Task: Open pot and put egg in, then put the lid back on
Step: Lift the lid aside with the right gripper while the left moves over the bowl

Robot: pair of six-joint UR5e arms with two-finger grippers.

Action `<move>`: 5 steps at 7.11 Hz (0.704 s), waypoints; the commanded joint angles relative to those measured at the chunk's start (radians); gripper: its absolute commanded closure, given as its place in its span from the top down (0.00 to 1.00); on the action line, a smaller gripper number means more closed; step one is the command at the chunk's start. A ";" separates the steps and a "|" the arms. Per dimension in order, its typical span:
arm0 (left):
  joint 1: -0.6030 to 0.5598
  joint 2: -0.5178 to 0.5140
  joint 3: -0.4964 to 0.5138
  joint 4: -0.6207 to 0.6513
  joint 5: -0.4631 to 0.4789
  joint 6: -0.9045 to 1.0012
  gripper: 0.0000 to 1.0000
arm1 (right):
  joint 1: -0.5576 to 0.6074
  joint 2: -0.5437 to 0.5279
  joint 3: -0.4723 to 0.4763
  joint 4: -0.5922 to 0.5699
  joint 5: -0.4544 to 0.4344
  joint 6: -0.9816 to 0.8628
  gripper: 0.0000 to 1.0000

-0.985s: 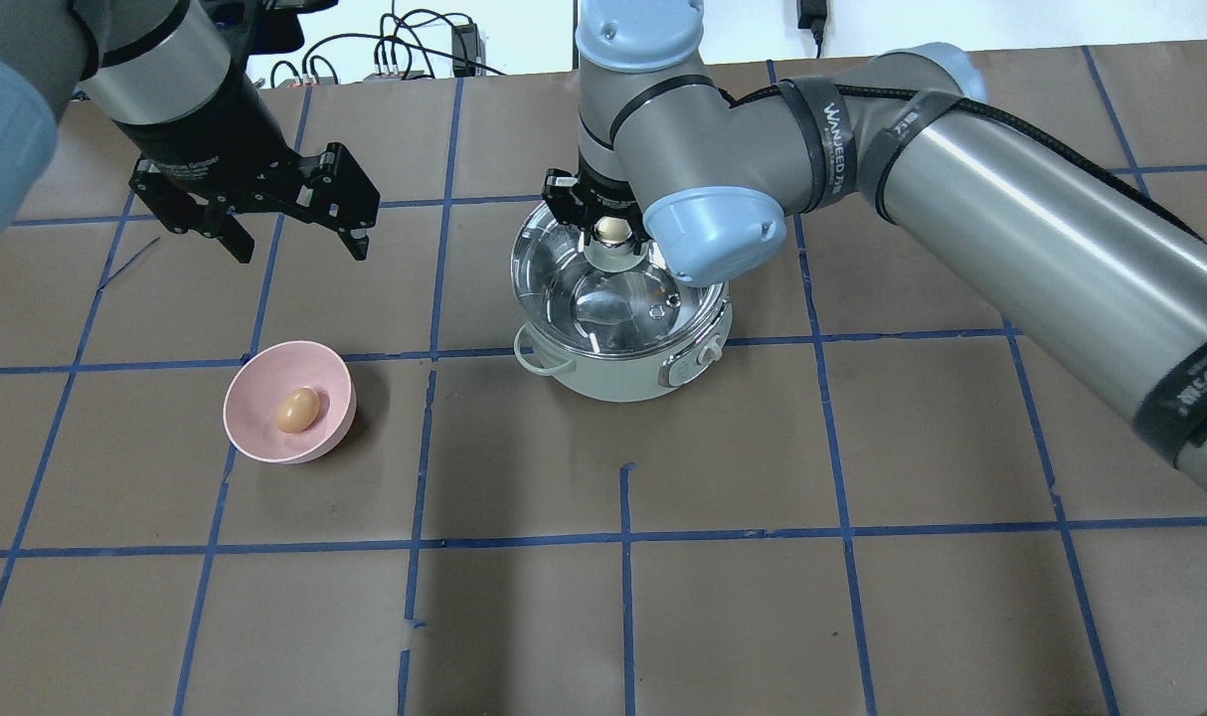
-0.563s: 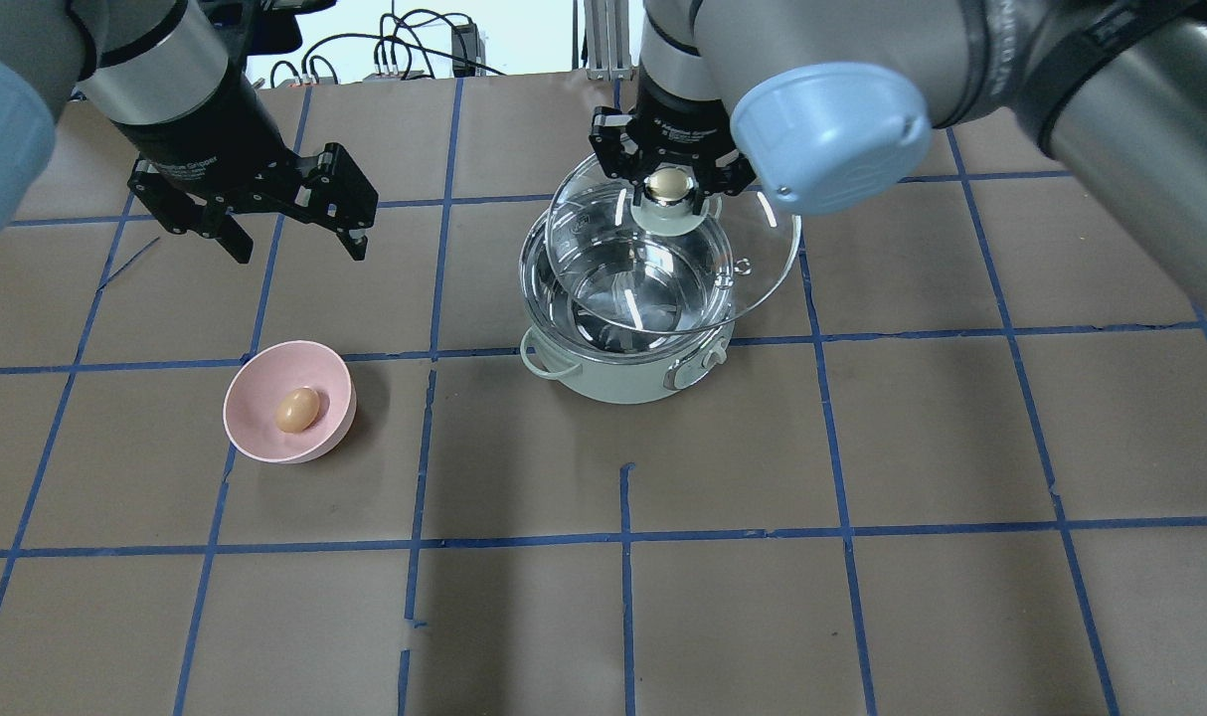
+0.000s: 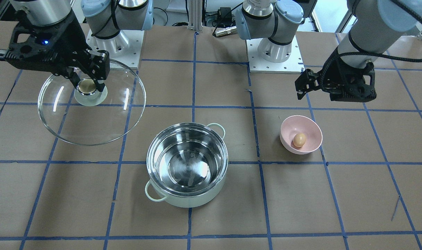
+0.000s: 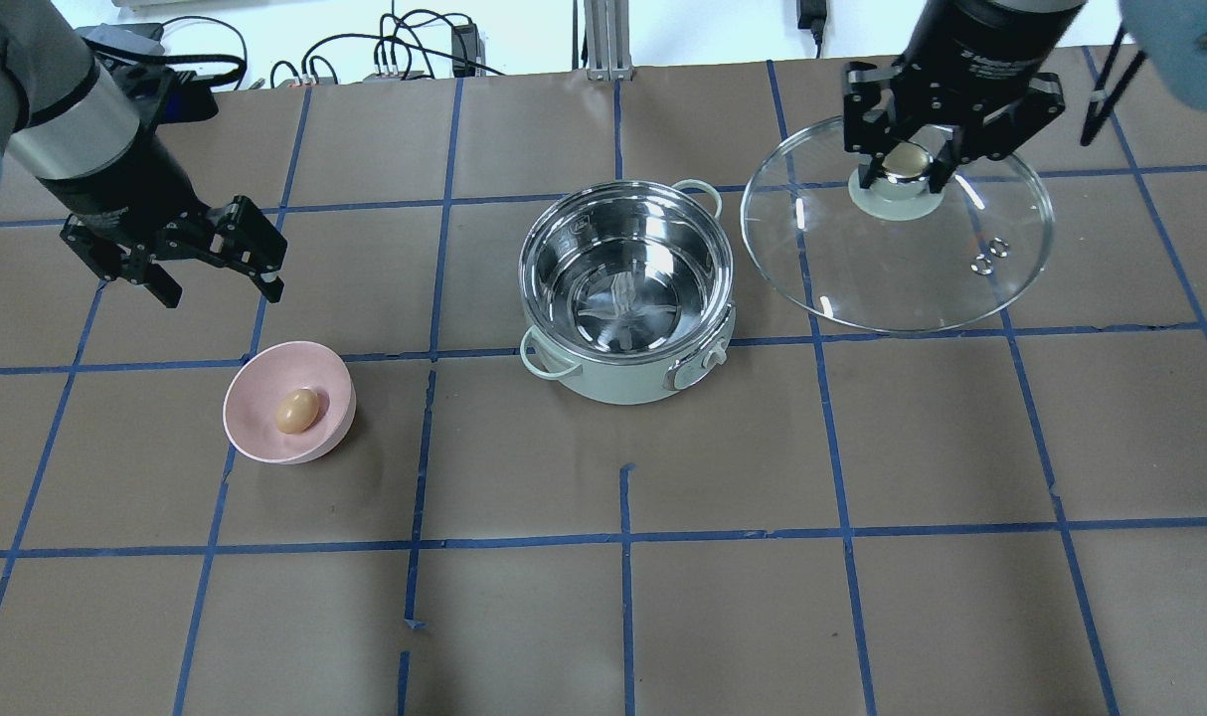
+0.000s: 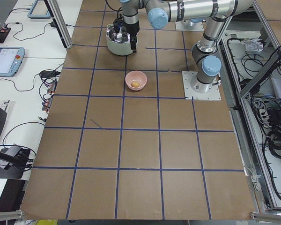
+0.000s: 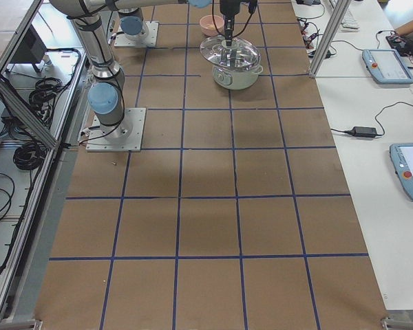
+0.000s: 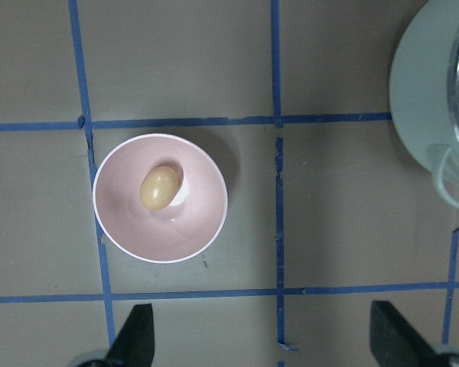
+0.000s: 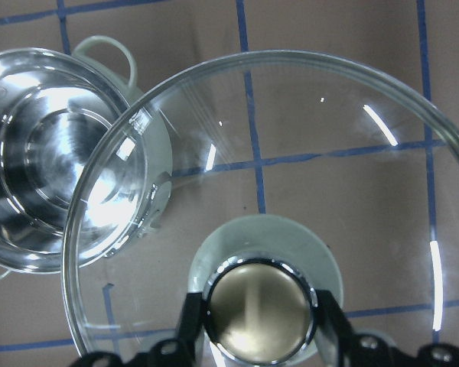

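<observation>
The mint-green pot (image 4: 626, 288) (image 3: 187, 166) stands open and empty at mid-table. My right gripper (image 4: 907, 164) (image 3: 88, 86) is shut on the knob of the glass lid (image 4: 897, 249) (image 3: 92, 104) and holds it in the air to the right of the pot. The right wrist view shows the lid (image 8: 260, 222) with the pot (image 8: 53, 160) off to one side. The egg (image 4: 296, 410) (image 3: 299, 140) (image 7: 159, 188) lies in the pink bowl (image 4: 256, 398) (image 7: 161, 229). My left gripper (image 4: 216, 264) (image 3: 306, 85) is open and empty, above the table behind the bowl.
Blue tape lines grid the brown table. Cables and power bricks (image 4: 405, 55) lie beyond the far edge. The arm bases (image 3: 277, 52) stand on the robot's side of the table.
My right gripper has carried the lid up and to the right, fully off the pot. My left gripper has moved left and a little lower, toward the bowl.
</observation>
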 commanded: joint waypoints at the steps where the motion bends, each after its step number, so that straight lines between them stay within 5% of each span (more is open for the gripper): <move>1: 0.057 -0.061 -0.147 0.231 0.008 0.101 1.00 | -0.033 -0.031 0.061 0.028 -0.001 -0.050 0.20; 3: 0.088 -0.103 -0.313 0.468 0.008 0.145 1.00 | -0.033 -0.031 0.073 0.022 -0.015 -0.067 0.21; 5: 0.089 -0.201 -0.355 0.590 -0.003 0.142 1.00 | -0.033 -0.031 0.073 0.024 -0.015 -0.068 0.21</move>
